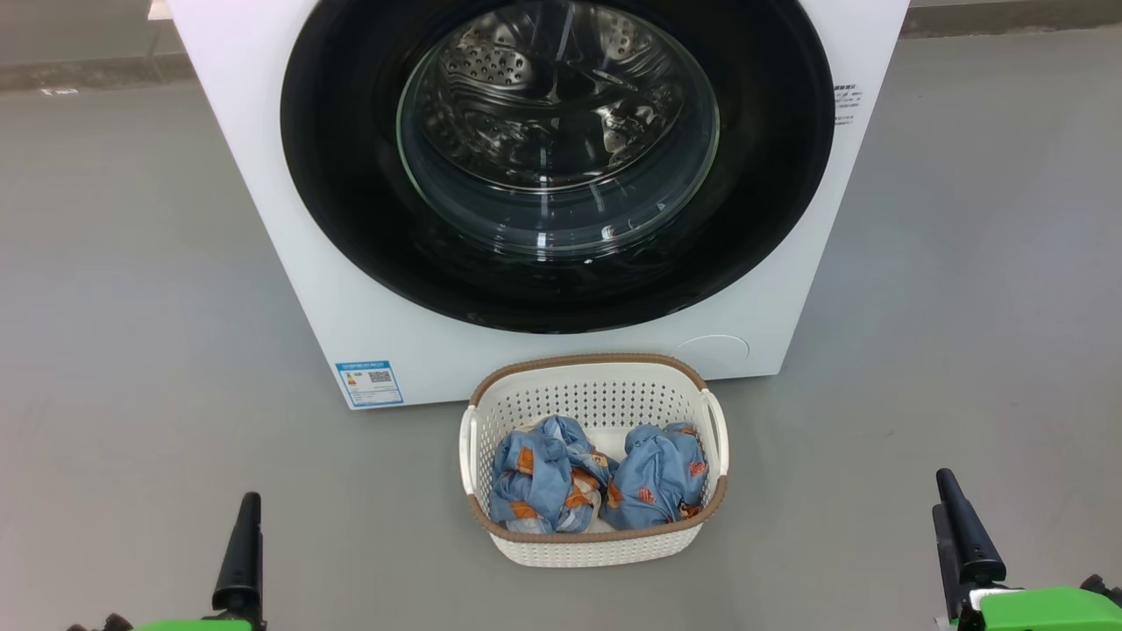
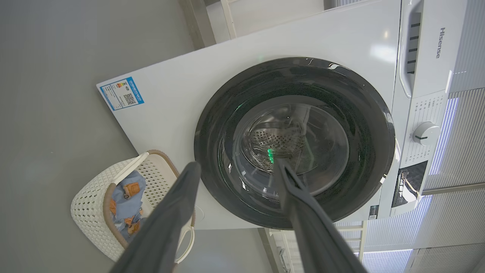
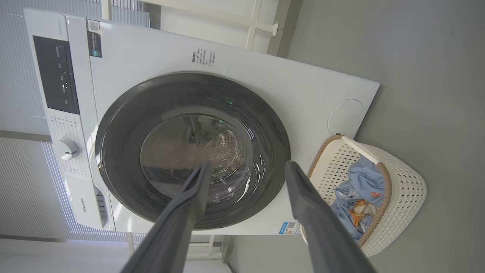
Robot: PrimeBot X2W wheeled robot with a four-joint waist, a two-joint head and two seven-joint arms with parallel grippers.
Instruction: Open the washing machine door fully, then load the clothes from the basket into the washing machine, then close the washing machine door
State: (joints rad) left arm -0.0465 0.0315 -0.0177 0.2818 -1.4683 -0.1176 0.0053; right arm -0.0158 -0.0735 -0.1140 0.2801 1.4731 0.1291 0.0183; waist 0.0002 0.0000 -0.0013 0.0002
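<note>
The left hand [image 2: 238,165] is released, its two dark fingers spread and holding nothing, high above the grey floor [image 1: 131,307] and well short of the washing machine [image 1: 289,263]. The washing machine door [image 1: 351,219] sits shut, flush with the white front. It looks heavy and rigid, its glossy black rim likely slippery and the domed glass better left untouched. No handle is plain. In the wrist views a pale notch at the rim's upper edge, by the control panel, may be the finger recess, and a hooked pull there seems safest.

The basket [image 1: 596,390] stands on the floor just before the machine's lower front edge, right of the blue label sticker [image 1: 369,383]. It holds the clothes [image 1: 548,478], two crumpled light-blue bundles side by side. They should be light, soft and prone to trailing, so pinch a raised fold from above.

The right hand [image 3: 248,164] is likewise spread and empty.
</note>
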